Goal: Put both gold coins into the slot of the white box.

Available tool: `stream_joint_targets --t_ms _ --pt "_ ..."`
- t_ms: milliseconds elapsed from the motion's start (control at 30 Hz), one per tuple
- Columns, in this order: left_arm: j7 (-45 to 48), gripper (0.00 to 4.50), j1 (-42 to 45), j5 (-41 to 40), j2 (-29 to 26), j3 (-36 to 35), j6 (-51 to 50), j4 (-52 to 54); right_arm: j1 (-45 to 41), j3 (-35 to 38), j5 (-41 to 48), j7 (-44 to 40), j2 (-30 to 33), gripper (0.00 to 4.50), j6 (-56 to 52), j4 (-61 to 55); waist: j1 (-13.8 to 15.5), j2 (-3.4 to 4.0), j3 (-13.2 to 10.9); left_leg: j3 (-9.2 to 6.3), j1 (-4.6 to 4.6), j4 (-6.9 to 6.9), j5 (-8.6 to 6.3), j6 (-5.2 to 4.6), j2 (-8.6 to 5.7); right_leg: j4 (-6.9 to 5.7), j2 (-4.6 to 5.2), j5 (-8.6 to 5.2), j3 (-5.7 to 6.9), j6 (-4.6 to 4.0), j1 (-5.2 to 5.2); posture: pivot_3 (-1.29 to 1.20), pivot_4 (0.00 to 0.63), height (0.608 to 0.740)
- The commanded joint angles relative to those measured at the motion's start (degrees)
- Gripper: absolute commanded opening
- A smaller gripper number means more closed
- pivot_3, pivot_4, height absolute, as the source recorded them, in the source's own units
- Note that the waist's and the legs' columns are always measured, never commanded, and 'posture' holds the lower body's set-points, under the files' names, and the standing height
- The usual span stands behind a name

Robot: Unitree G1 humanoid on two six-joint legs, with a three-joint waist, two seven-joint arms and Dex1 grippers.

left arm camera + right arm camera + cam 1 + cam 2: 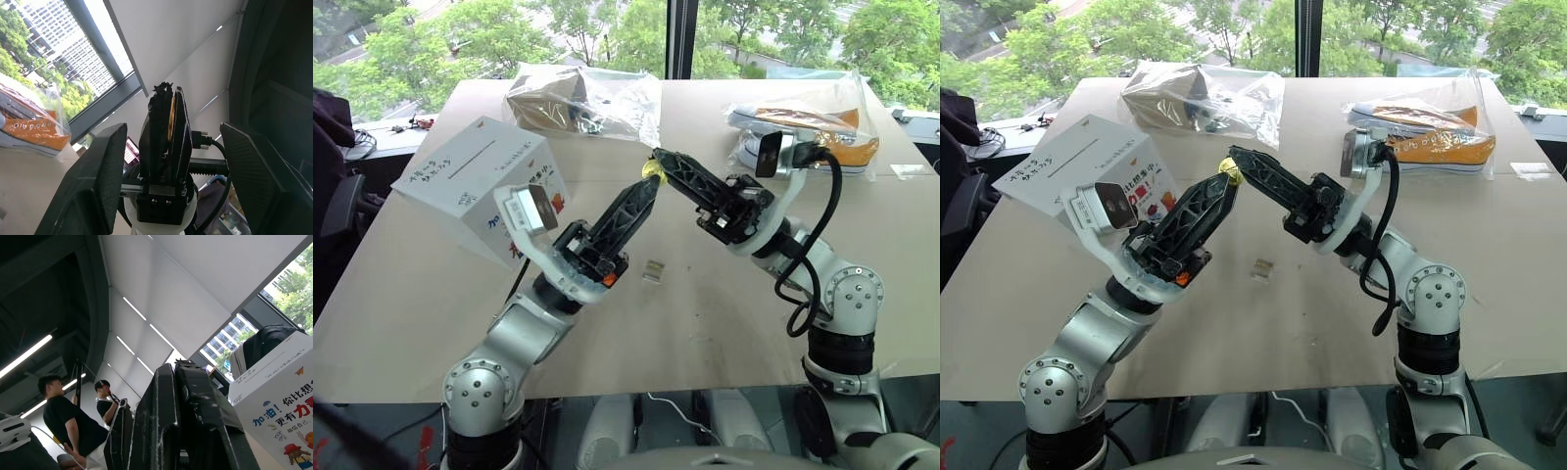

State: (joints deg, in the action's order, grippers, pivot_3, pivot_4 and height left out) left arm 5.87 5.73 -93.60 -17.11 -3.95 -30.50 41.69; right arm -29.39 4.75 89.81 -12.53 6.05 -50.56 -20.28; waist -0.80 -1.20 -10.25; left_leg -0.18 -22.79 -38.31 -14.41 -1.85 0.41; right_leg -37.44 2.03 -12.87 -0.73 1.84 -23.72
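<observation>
While the right tool [1237,166] is clenched on a gold coin [1228,167] above the desk's middle and the left tool [1221,189], half released, flanks it, a mistimed handover could drop it; the white box [480,181] waits near the left edge.

The right end effector [178,396] has its fingers pressed together; the white box [274,396] stands beside it; two people [66,426] stand beyond.
</observation>
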Motion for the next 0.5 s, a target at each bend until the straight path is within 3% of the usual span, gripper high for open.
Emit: stream_joint_targets --t_ms 33,133,500 --pt "1.0 1.36 0.9 0.3 -0.1 0.2 1.3 1.7 0.4 -0.7 1.6 -0.2 0.8 0.00 1.1 -3.1 0.0 0.00 0.0 0.00 0.00 0.00 0.00 0.00 0.00 0.01 0.00 0.00 0.00 0.00 0.00 0.00 0.150 0.740" --pt "0.8 0.02 0.8 0.9 -0.1 0.5 1.7 1.9 0.9 -1.2 1.8 -0.4 1.5 0.00 1.1 -3.4 0.0 0.00 0.0 -0.01 -0.02 0.01 0.00 0.00 0.00 0.03 0.00 0.00 -0.01 0.00 0.00 0.00 0.150 0.740" --pt "0.8 0.02 0.8 1.3 -0.3 0.5 2.1 2.0 1.3 -3.0 -0.6 -2.1 2.9 0.00 3.0 -4.2 0.0 0.00 0.0 -0.02 -0.04 0.04 0.00 0.00 0.01 0.12 0.00 -0.02 -0.01 -0.01 0.00 0.00 0.150 0.740"
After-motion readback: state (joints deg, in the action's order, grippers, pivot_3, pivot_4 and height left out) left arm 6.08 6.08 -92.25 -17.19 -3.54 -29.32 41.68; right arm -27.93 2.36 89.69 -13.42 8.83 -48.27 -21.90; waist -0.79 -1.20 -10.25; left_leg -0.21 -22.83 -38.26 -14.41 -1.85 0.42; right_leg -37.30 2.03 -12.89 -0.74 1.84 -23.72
